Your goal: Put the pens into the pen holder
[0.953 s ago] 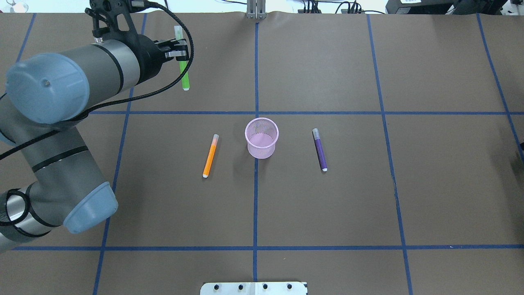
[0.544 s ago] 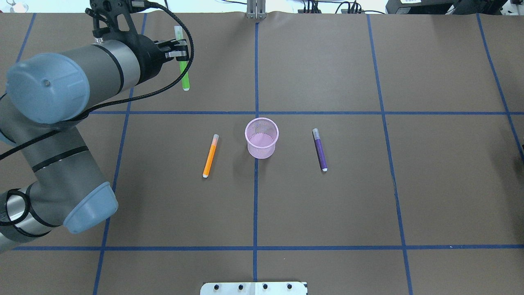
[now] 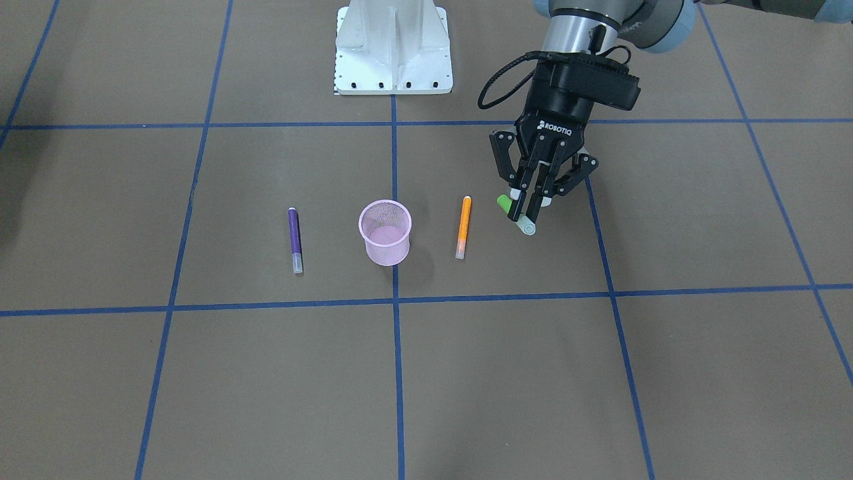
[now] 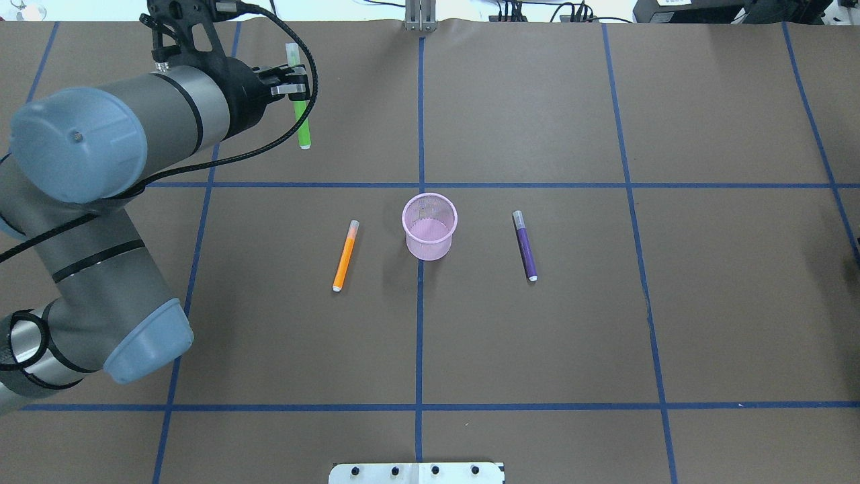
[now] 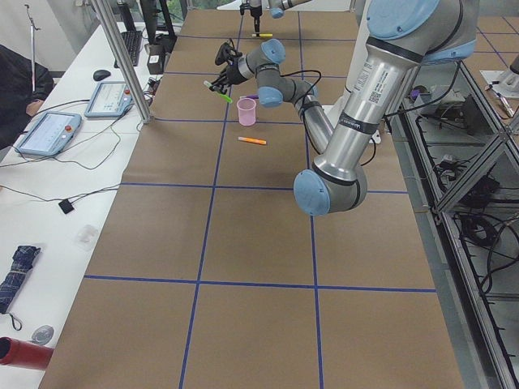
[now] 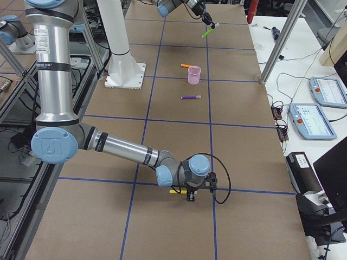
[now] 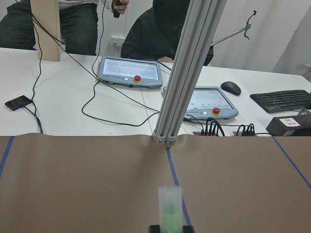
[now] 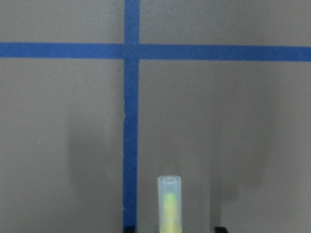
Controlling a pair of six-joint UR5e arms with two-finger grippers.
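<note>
Left gripper (image 4: 300,81) is clamping the green pen (image 4: 303,124) near its pale cap, and we're seeing it holding that pen above the table (image 4: 537,349), out over the far left squares, well apart from the pen holder (image 4: 430,250). From the front the green pen is pointing its cap towards the operators' side.

We're looking down into the pink mesh cup, standing upright on the middle blue tape line (image 4: 419,336), and its own pink floor is showing through the opening. Every pen we can find is lying or hanging outside it. The orange pen (image 4: 345,255) is lying flat near the cup on the robot's left, the purple pen (image 4: 525,245) flat on its right, both apart from it.

Over at the table's right end, the right gripper (image 6: 190,194) is sitting low by the yellow pen (image 8: 170,206). The cap is poking out in front of the wrist camera, but those fingers are not gripping it yet.
</note>
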